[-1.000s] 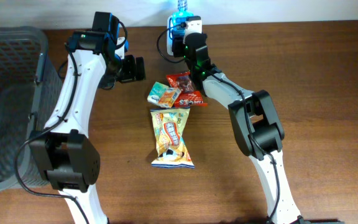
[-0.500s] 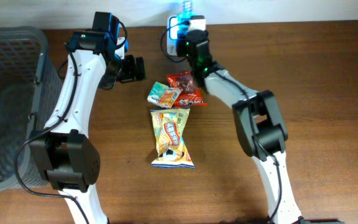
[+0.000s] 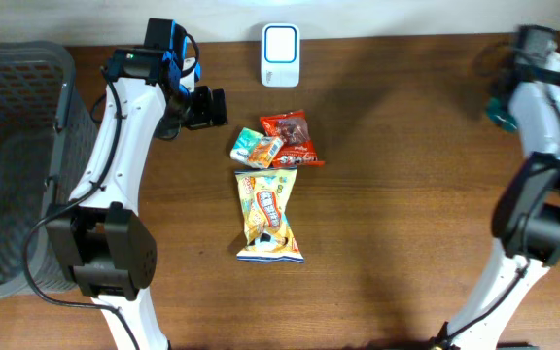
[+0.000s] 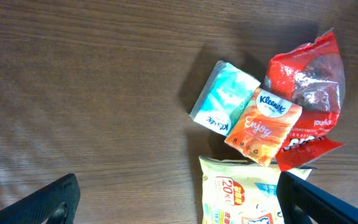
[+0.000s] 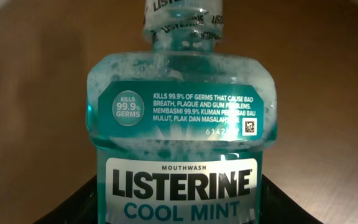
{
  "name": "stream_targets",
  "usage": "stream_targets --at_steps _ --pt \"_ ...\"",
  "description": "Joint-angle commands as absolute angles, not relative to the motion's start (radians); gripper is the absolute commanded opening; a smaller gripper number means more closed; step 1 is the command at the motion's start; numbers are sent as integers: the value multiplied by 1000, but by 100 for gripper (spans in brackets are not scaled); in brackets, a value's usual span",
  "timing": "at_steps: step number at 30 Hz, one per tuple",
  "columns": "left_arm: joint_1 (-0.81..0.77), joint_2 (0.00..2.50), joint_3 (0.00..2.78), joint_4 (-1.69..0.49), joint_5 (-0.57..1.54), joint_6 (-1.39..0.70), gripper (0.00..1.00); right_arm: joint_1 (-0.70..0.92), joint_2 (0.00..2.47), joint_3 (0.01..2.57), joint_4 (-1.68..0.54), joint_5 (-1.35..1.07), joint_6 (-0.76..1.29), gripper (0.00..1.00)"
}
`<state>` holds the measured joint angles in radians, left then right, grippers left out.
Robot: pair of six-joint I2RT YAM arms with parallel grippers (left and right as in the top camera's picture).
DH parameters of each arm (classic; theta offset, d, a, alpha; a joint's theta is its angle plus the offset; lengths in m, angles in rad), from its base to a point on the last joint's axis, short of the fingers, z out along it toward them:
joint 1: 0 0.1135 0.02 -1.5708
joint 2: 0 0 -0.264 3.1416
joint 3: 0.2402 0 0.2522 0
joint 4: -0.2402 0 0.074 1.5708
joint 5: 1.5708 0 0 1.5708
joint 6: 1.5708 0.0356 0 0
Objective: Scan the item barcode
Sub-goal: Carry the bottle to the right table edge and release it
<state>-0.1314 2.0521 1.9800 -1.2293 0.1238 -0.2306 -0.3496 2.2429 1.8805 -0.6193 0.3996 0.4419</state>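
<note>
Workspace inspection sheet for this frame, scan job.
surface: brown wood table, no spills seen
job's things: Listerine bottle at the far right, away from the white scanner
clutter: red packet, teal tissue pack, orange Kleenex pack, yellow snack bag, piled mid-table
grippers: left gripper open, empty; right gripper shut on the bottle
cables: black lead looped at left arm's base
surroundings: grey mesh basket, left edge

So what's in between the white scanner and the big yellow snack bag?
A red snack packet and two small tissue packs lie bunched together between the scanner and the yellow bag. The overhead view shows this best.
</note>
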Motion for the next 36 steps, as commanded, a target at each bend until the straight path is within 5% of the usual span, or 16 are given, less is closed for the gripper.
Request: stream_targets --at_steps 1,12,19,24,32,36 --pt "-131 2054 1981 -1228 134 -230 99 -472 2236 1877 -656 385 515 48" --pt "-131 2054 1981 -1228 134 -230 99 -744 2287 1776 -621 376 534 55" --pt "-131 2054 1981 -1228 134 -230 99 -792 2289 1777 -575 366 392 99" --pt "-131 2054 1981 -1228 134 -230 99 -789 2204 1779 -609 205 394 99" --pt "-131 2054 1981 -1228 134 -230 99 -595 1828 1779 -663 111 398 98" --pt "-131 2054 1981 -1228 134 -230 99 -353 1780 1774 -835 -278 396 99"
